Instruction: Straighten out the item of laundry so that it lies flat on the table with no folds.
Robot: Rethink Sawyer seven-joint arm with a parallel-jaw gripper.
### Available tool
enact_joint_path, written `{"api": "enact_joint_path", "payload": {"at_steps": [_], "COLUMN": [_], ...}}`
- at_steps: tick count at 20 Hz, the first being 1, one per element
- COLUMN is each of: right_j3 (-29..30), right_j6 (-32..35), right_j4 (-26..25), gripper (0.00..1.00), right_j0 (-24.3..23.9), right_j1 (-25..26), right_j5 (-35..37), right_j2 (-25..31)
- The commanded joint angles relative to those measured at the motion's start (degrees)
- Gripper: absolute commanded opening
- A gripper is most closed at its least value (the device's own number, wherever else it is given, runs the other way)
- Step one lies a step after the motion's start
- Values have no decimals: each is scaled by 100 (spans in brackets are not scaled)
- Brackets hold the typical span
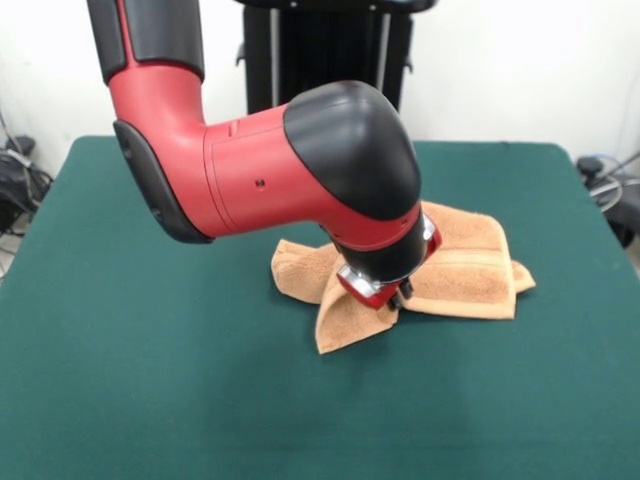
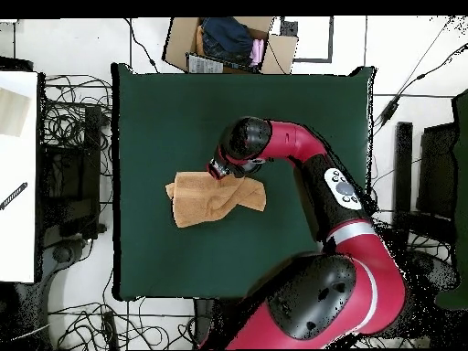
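The light orange-tan towel (image 1: 465, 262) lies crumpled and folded near the middle of the dark green table (image 1: 150, 360). One ribbed band shows on its right part, and a folded flap (image 1: 345, 318) points toward the near edge. My gripper (image 1: 398, 294) reaches down onto the towel's middle fold, its tips against the cloth; the wrist hides whether it is open or shut. In the overhead view the towel (image 2: 203, 201) lies left of centre on the table (image 2: 274, 101), with the gripper (image 2: 219, 172) at its upper edge.
The red arm's elbow (image 1: 260, 165) hangs over the table's far left half. A cardboard box of clothes (image 2: 228, 41) stands past the table's top edge in the overhead view. Cables (image 2: 69, 128) and a white bench (image 2: 18, 183) lie on the left.
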Motion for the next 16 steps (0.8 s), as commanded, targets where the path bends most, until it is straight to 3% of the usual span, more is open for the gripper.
{"api": "enact_joint_path", "payload": {"at_steps": [1, 16], "right_j3": [265, 329], "right_j6": [305, 478], "right_j4": [-165, -161], "gripper": [0, 0], "right_j0": [54, 56], "right_j1": [-238, -450], "right_j5": [-165, -364], "right_j2": [-324, -320]}}
